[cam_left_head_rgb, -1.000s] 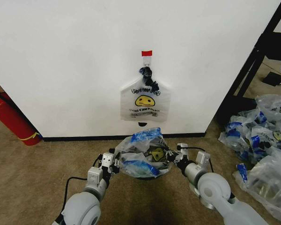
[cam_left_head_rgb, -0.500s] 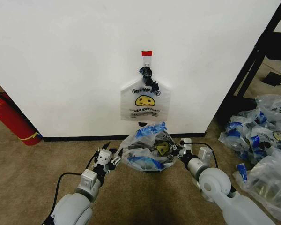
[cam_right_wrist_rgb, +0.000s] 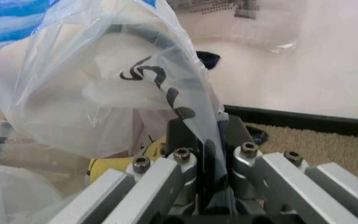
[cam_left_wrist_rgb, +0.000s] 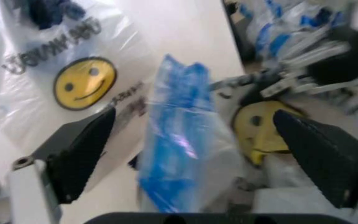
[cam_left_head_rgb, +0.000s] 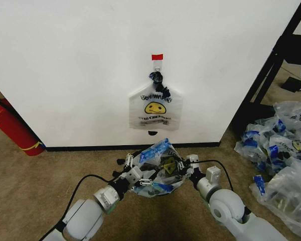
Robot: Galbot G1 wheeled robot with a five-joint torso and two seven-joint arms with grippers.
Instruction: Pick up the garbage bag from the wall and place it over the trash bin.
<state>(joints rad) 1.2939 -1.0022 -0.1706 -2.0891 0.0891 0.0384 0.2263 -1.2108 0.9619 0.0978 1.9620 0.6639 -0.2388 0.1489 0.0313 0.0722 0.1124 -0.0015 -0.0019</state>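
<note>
Held by the right gripper only, the garbage bag (cam_left_head_rgb: 158, 168) is held low in front of the wall (cam_left_head_rgb: 90, 65), over the trash bin (cam_left_head_rgb: 155, 192), of which little can be seen beneath it. The right gripper (cam_left_head_rgb: 186, 164) is pinched on the bag's right edge, its fingers (cam_right_wrist_rgb: 188, 163) pressed together on the plastic. The left gripper (cam_left_head_rgb: 136, 174) is set at the bag's left side with its fingers (cam_left_wrist_rgb: 79, 154) spread wide. A similar smiley bag (cam_left_head_rgb: 155, 106) is seen hanging on the wall's hook (cam_left_head_rgb: 157, 64) farther back.
</note>
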